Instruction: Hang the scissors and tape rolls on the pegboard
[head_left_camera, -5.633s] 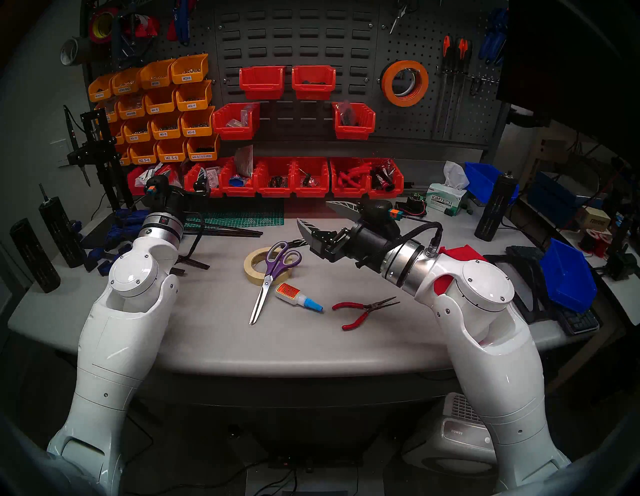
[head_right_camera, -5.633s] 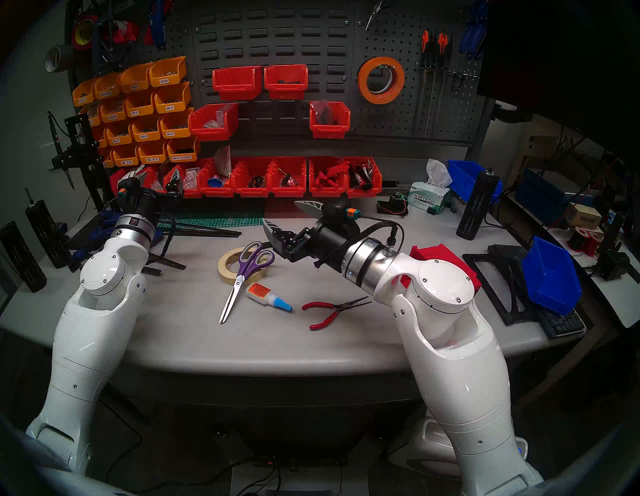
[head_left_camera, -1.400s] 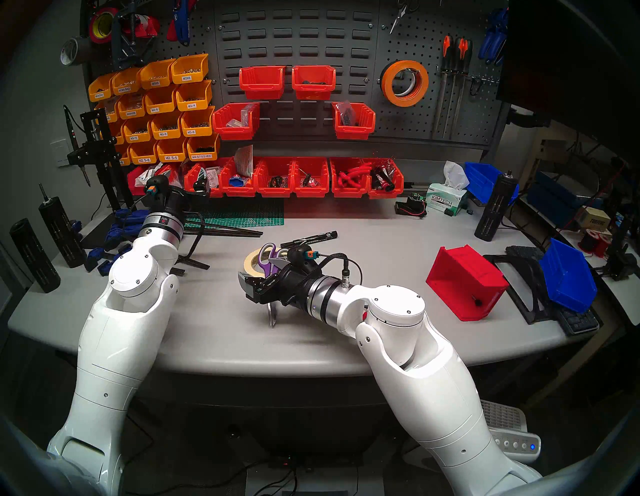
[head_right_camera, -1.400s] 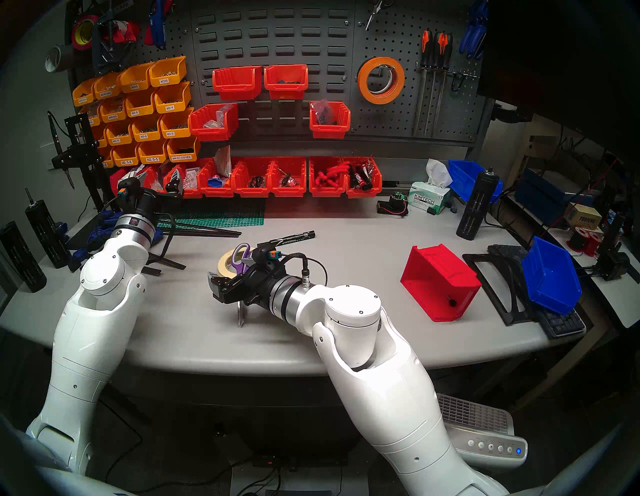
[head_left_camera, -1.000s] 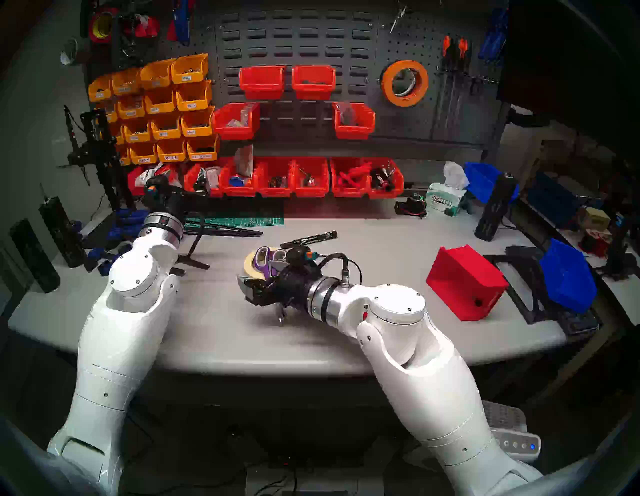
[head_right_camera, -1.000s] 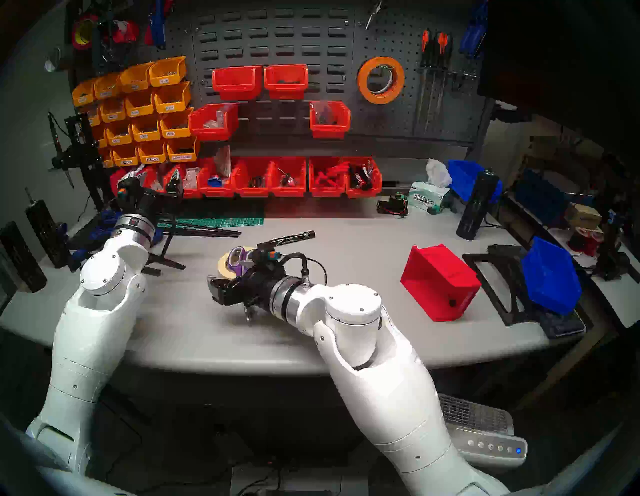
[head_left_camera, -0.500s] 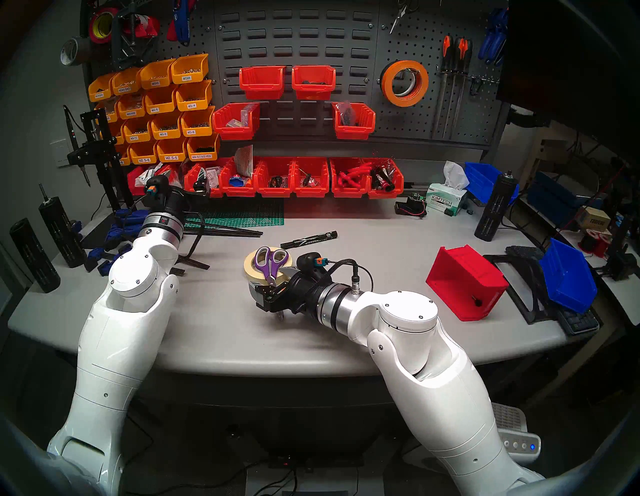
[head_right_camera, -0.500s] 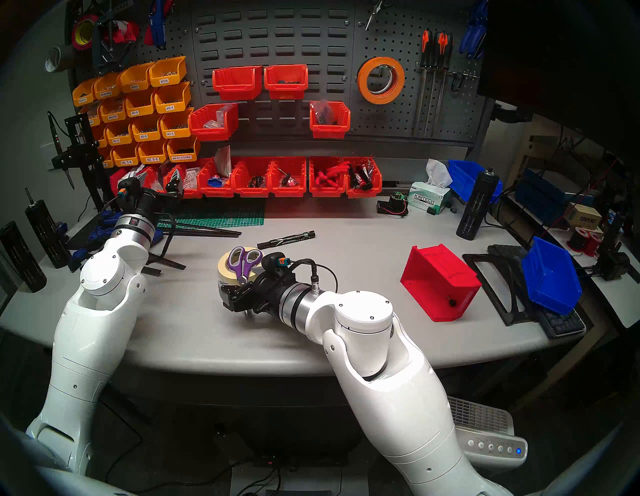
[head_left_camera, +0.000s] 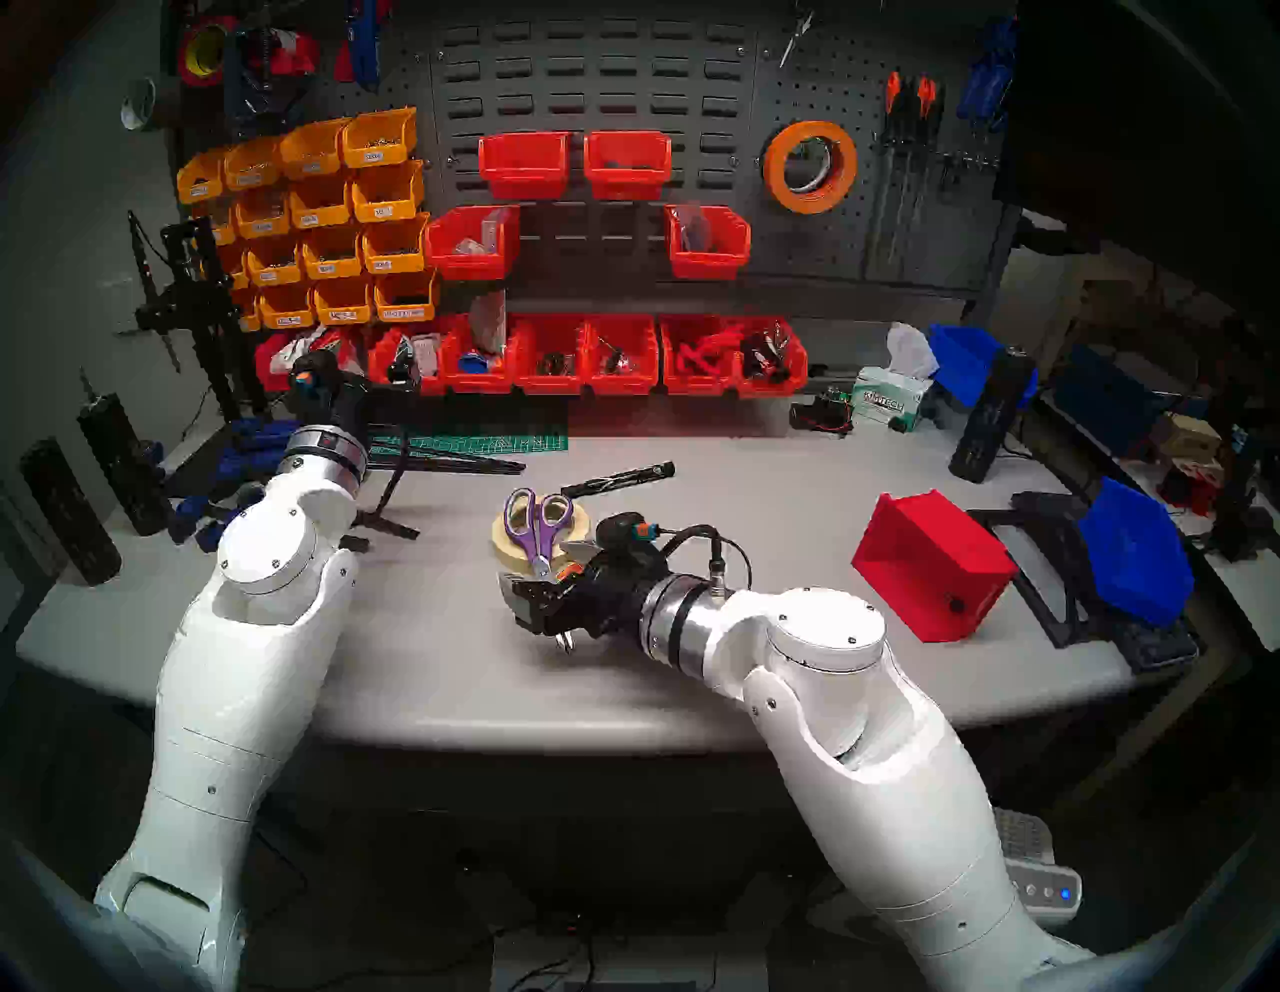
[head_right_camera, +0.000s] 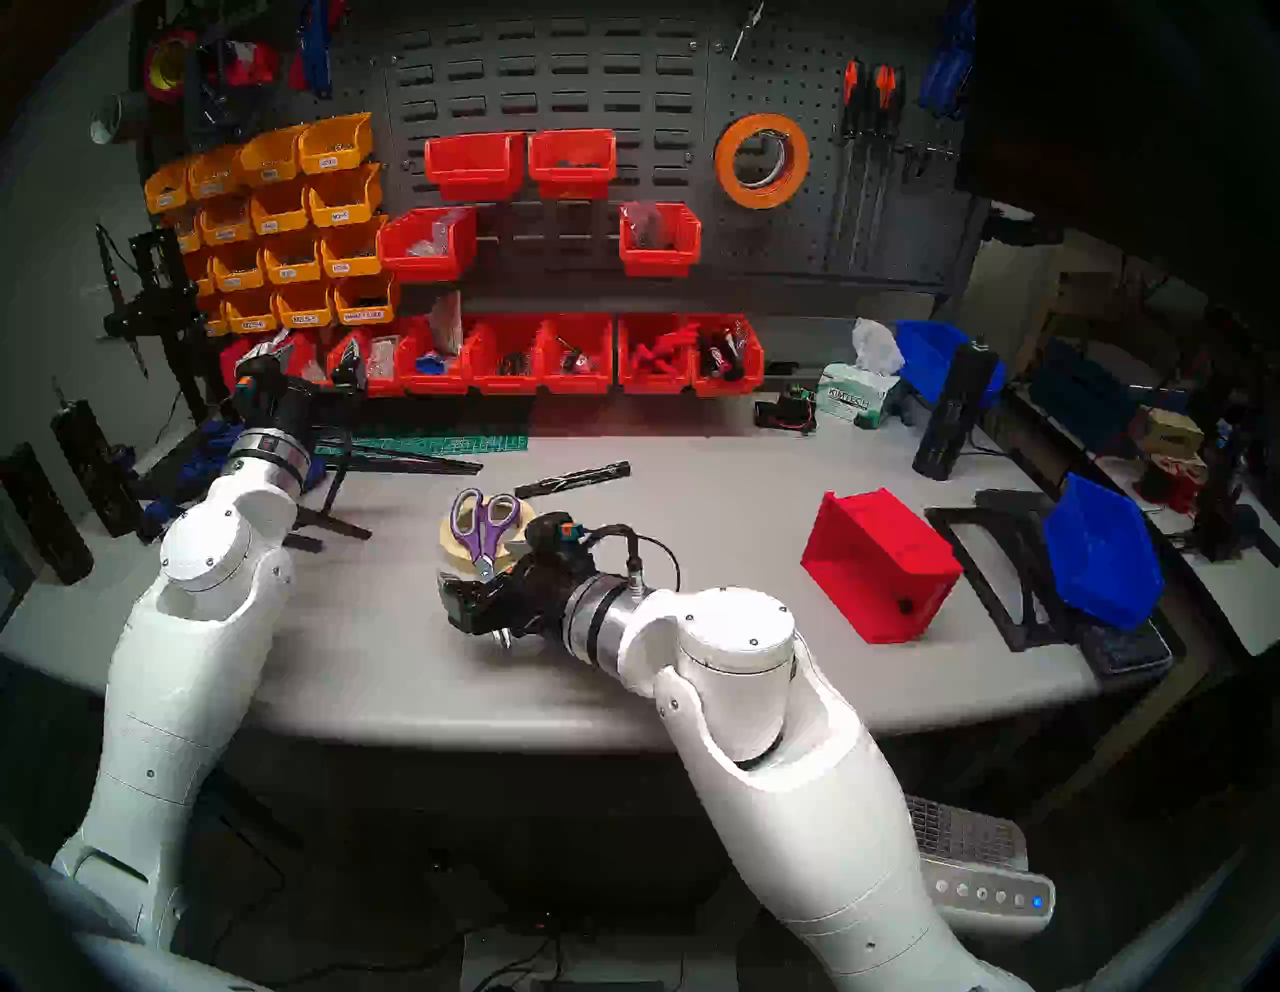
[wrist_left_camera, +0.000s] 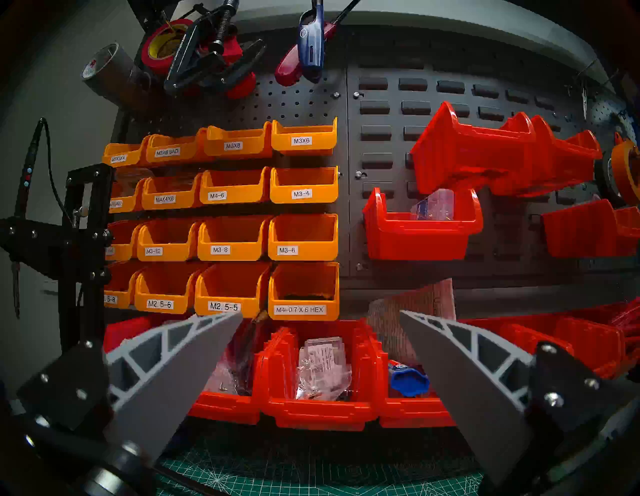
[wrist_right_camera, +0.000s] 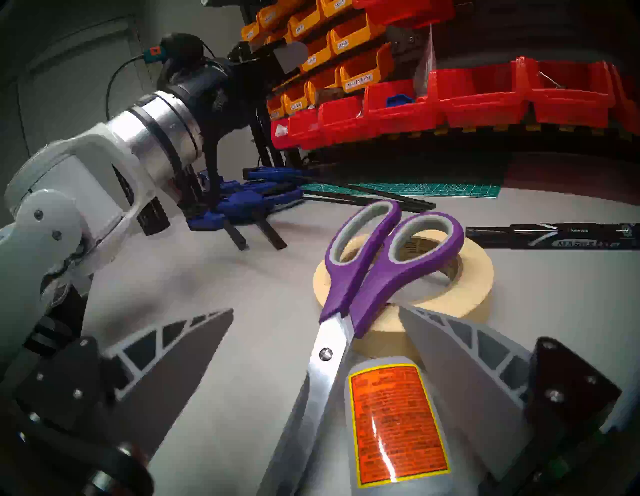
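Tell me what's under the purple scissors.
The scissors' handles lie on the cream tape roll, flat on the table. Their blades run past a glue bottle, between the open right gripper's fingers. What's beneath the blade tips is out of view.

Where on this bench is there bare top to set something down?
Bare patches: between the right gripper and the red bin; along the front edge of the table. Crowded: around the scissors, masking tape and marker.

On the bench: one pair of purple scissors (wrist_right_camera: 374, 263), one cream tape roll (wrist_right_camera: 460, 294), one glue bottle (wrist_right_camera: 398, 426), one black marker (wrist_right_camera: 561, 235), two grippers.
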